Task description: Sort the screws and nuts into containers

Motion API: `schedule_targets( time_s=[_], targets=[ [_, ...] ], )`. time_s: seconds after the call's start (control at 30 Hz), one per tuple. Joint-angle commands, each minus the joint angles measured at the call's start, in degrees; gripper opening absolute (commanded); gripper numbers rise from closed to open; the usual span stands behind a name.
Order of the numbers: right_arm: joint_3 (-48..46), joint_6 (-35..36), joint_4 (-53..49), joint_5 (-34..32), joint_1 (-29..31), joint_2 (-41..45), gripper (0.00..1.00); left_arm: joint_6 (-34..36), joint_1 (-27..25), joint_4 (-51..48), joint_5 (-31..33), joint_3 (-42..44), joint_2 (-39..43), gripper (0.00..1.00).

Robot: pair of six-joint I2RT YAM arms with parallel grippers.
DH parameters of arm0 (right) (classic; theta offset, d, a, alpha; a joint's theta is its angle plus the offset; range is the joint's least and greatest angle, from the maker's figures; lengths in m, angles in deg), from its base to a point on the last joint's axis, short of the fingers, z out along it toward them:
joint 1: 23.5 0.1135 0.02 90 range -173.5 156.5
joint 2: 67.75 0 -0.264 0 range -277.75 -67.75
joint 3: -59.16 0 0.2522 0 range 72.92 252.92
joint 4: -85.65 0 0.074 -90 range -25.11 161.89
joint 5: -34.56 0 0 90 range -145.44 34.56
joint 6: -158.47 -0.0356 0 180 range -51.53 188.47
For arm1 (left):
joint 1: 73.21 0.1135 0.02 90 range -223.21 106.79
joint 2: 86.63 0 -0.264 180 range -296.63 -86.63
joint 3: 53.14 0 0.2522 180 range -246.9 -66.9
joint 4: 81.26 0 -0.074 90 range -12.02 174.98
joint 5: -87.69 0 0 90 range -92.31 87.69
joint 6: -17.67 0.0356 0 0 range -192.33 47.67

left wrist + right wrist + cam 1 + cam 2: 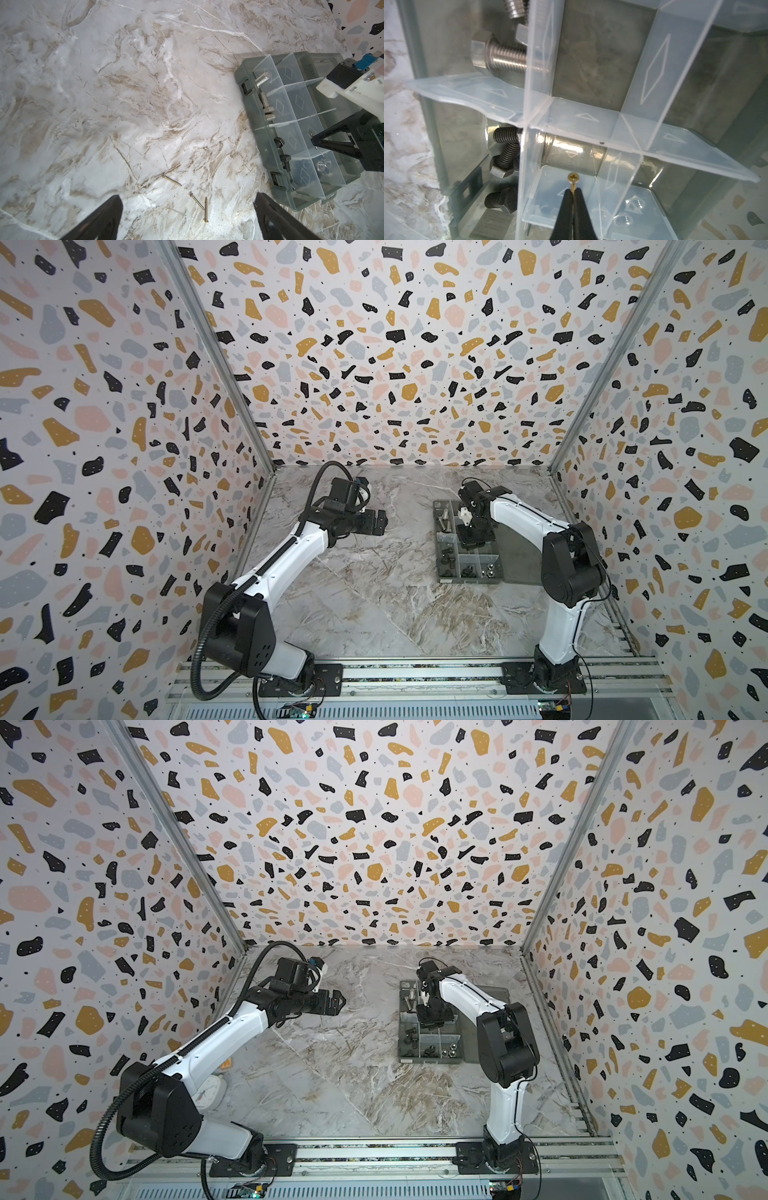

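My right gripper is shut on the shank of a small brass screw, head outward, inside a middle compartment of the smoky-grey organiser box. In both top views this gripper points down into the box. Silver screws and black screws lie in the compartments along one side. Nuts sit in the near compartments. My left gripper hangs open above the table, with three loose brass screws below it.
The box's flat lid lies open on the table behind the right arm. A white round object sits by the left wall under the left arm. Patterned walls enclose the marble table on three sides.
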Motion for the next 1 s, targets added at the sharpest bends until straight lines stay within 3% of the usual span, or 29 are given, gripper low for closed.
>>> schedule_targets(
  time_s=[0.0,0.1,0.43,0.7,0.97],
  targets=[
    [0.46,0.41,-0.02,-0.17,-0.28,0.48,0.21,0.83,0.27,0.6,0.72,-2.44,0.25,1.0],
    [2.39,0.52,-1.41,-0.6,-0.24,1.27,0.27,0.54,0.26,0.15,2.48,-2.46,0.51,1.0],
    [17.45,0.31,-9.91,-1.42,4.76,0.29,0.26,-0.38,0.53,-0.16,5.52,0.64,4.71,1.0],
    [20.59,-1.77,-8.01,3.65,13.72,-4.79,0.25,-2.28,0.6,-1.64,6.49,7.71,12.58,1.0],
    [25.3,1.14,-4.17,4.94,19.43,-11.66,0.25,-5.7,0.62,-3.85,8.05,13.9,20.58,0.99]
  ],
)
